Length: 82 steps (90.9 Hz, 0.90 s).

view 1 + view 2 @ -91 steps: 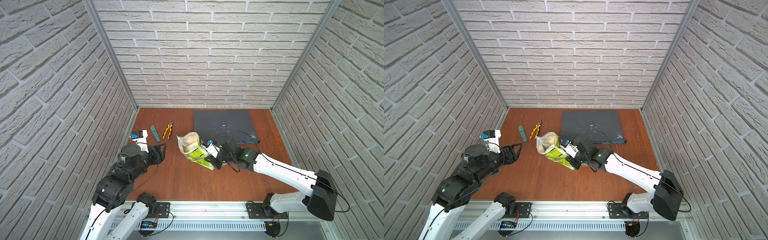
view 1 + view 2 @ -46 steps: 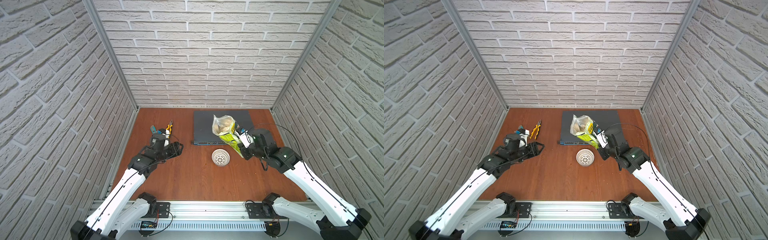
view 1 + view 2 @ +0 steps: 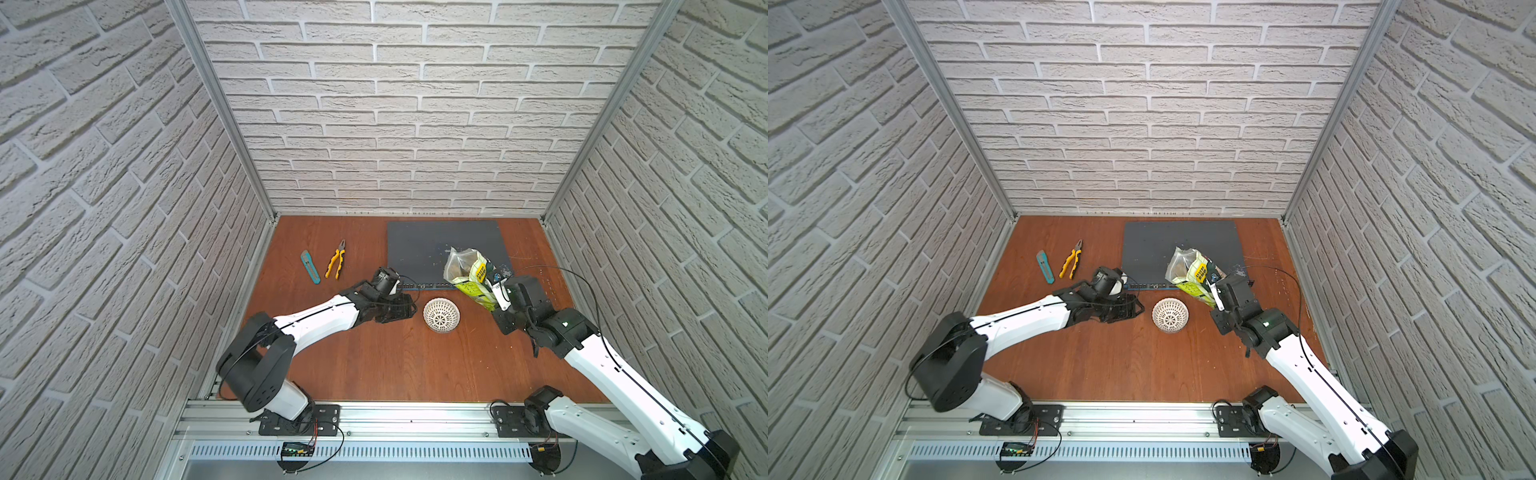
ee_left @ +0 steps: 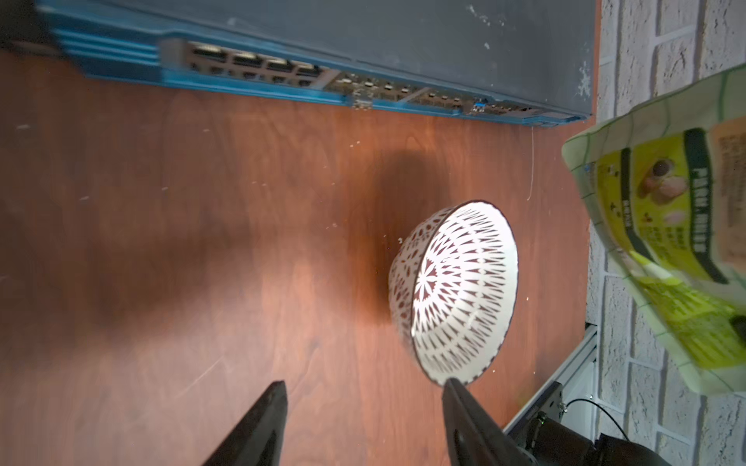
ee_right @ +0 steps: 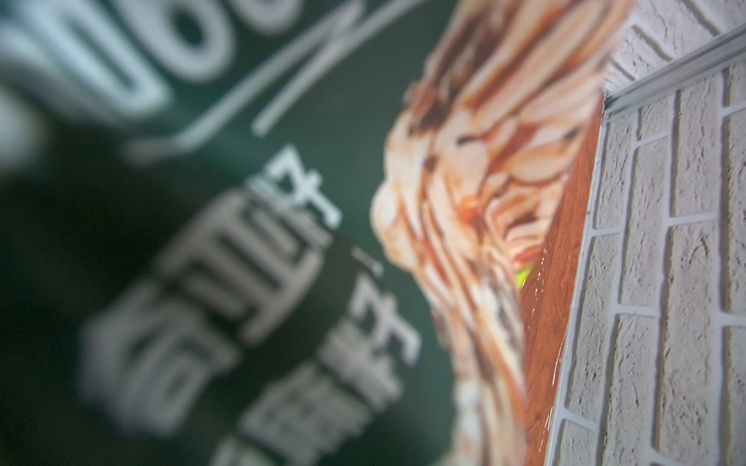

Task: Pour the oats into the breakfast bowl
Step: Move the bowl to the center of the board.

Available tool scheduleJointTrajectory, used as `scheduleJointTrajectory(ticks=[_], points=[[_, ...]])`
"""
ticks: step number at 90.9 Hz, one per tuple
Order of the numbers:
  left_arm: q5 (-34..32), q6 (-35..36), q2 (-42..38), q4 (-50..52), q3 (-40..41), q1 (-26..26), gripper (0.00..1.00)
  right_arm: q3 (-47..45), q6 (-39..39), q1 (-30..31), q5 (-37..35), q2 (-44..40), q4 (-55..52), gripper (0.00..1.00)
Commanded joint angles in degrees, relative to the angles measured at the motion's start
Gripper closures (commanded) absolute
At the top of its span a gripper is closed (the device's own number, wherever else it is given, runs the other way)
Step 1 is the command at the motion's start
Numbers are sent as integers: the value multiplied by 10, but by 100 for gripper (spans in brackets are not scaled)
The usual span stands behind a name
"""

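The breakfast bowl (image 3: pixel 441 315) (image 3: pixel 1170 315), white with a lattice pattern, stands upright on the wooden table (image 3: pixel 395 365). My left gripper (image 3: pixel 401 311) (image 4: pixel 363 387) is open just left of the bowl. In the left wrist view one fingertip (image 4: pixel 452 389) sits at the bowl (image 4: pixel 456 290) rim, and I cannot tell if it touches. My right gripper (image 3: pixel 496 291) is shut on the lower part of the green pouch (image 3: pixel 473 276) (image 3: pixel 1196 274), held upright to the bowl's back right. The oats (image 3: pixel 457 270) show beige inside its open top. The pouch print (image 5: pixel 202 242) fills the right wrist view and hides the fingers.
A flat grey network switch (image 3: pixel 446 245) (image 4: pixel 282 72) lies behind the bowl, under the pouch. Yellow-handled pliers (image 3: pixel 336 264) and a teal utility knife (image 3: pixel 309 267) lie at the back left. Brick walls close in three sides, and a metal rail (image 3: pixel 395 419) runs along the front.
The right arm carried the pouch from over the table's middle to the bowl's back right. The left arm swung in from the left wall and now has its open gripper beside the bowl.
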<state>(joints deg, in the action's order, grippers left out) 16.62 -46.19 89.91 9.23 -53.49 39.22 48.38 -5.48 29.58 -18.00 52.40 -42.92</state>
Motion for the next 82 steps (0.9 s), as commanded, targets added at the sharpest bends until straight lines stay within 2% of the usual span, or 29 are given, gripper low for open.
scheduleJointTrajectory(ticks=[1, 19, 31, 54, 82], points=[[13, 11, 40, -34, -42, 13, 39, 13, 16, -1, -34, -30, 118, 97], [8, 31, 110, -4, -92, 23, 47, 15, 10, -1, -42, -34, 106, 97], [12, 32, 138, -3, -111, 27, 59, 15, 6, -1, -51, -35, 101, 97], [-1, 31, 145, 10, -121, 31, 85, 13, -1, -1, -62, -31, 98, 96], [-23, 45, 120, 44, -118, 30, 100, 12, -5, -1, -42, -20, 105, 96]])
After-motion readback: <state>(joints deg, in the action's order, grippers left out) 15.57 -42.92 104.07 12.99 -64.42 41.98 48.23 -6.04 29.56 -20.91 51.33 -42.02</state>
